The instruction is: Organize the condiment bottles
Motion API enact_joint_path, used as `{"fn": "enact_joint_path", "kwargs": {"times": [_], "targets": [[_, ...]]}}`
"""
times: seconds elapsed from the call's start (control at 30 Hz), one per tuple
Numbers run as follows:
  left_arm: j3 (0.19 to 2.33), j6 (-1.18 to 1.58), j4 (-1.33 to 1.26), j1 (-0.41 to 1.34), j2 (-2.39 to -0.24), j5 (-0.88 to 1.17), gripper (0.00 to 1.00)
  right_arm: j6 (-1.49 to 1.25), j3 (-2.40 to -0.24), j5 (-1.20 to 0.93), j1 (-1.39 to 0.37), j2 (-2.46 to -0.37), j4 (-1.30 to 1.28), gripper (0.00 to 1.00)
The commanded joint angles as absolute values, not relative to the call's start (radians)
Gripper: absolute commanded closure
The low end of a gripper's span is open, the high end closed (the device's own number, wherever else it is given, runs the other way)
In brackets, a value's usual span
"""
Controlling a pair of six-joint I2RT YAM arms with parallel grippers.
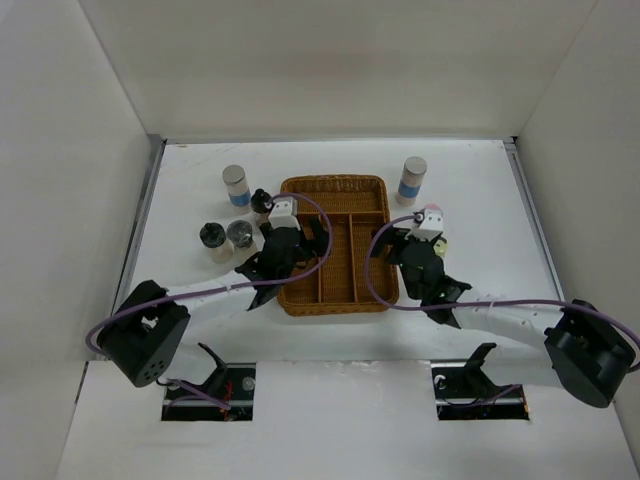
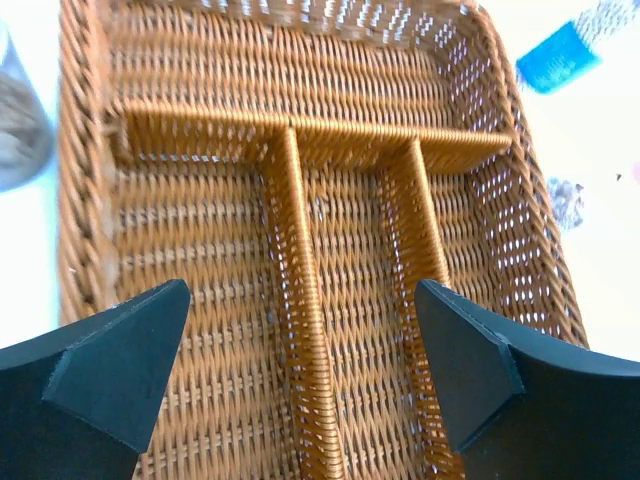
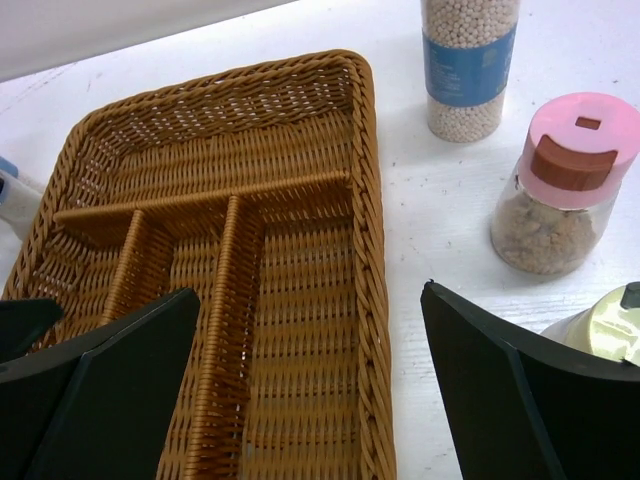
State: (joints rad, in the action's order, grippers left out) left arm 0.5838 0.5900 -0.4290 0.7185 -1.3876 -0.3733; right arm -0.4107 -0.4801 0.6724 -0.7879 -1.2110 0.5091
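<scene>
In front of me lies a white table (image 1: 470,190), evenly lit, with only soft shadows on it. Plain pale walls box it in: a far wall (image 1: 340,60), a left wall (image 1: 60,150) and a right wall (image 1: 590,120). A white ledge (image 1: 340,420) spans the near side, cut by two dark rectangular openings (image 1: 236,408).

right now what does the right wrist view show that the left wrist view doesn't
Only the right wrist: the pink-capped bottle standing right of the wicker tray, a yellow-lidded item at the frame's edge, and the right tool.
Only the left wrist: a blurred glass jar left of the tray, and the left tool.
Both: the tray, its visible compartments empty, each tool open; a blue-banded bottle, sharp in the right view, blurred in the left, likely the same one.
</scene>
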Motion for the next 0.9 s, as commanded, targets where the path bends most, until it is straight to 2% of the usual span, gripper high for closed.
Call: {"fn": "enact_joint_path", "kwargs": {"times": [0.0,0.27,0.3,0.33,0.4,0.43,0.47,0.53,0.63,0.67,0.73,0.77,0.8,0.87], "targets": [[0.623,0.545,-0.413,0.716,-1.312,-0.431,0.0,-0.417,-0.462,0.661,-0.798,-1.19,0.603,0.0],[0.635,0.483,-0.362,0.705,-1.209,-0.495,0.0,-0.428,-0.431,0.64,-0.798,-1.16,0.647,0.0],[0.64,0.474,-0.35,0.705,-1.197,-0.503,0.0,-0.428,-0.428,0.624,-0.801,-1.148,0.646,0.04],[0.646,0.469,-0.341,0.703,-1.183,-0.517,0.0,-0.429,-0.423,0.611,-0.806,-1.135,0.65,0.14],[0.658,0.463,-0.307,0.699,-1.143,-0.558,0.0,-0.436,-0.417,0.606,-0.811,-1.117,0.652,0.49],[0.669,0.453,-0.286,0.693,-1.119,-0.581,0.0,-0.44,-0.417,0.604,-0.811,-1.114,0.644,0.64],[0.675,0.44,-0.266,0.685,-1.089,-0.609,0.0,-0.446,-0.419,0.601,-0.811,-1.112,0.635,0.74],[0.681,0.433,-0.235,0.659,-1.045,-0.661,0.0,-0.462,-0.432,0.598,-0.815,-1.109,0.597,0.87],[0.721,0.436,-0.161,0.598,-1.019,-0.677,0.0,-0.474,-0.454,0.597,-0.821,-1.133,0.555,0.9],[0.738,0.436,-0.132,0.579,-1.017,-0.667,0.08,-0.476,-0.457,0.592,-0.821,-1.149,0.555,0.89],[0.75,0.443,-0.109,0.558,-1.011,-0.681,0.5,-0.485,-0.46,0.565,-0.821,-1.169,0.552,0.86],[0.755,0.455,-0.1,0.544,-1.009,-0.695,0.58,-0.491,-0.46,0.552,-0.821,-1.172,0.552,0.84],[0.761,0.465,-0.091,0.529,-1.015,-0.701,0.59,-0.495,-0.457,0.545,-0.821,-1.172,0.555,0.81],[0.8,0.463,-0.048,0.496,-1.052,-0.706,0.52,-0.506,-0.448,0.537,-0.814,-1.169,0.567,0.75]]}}
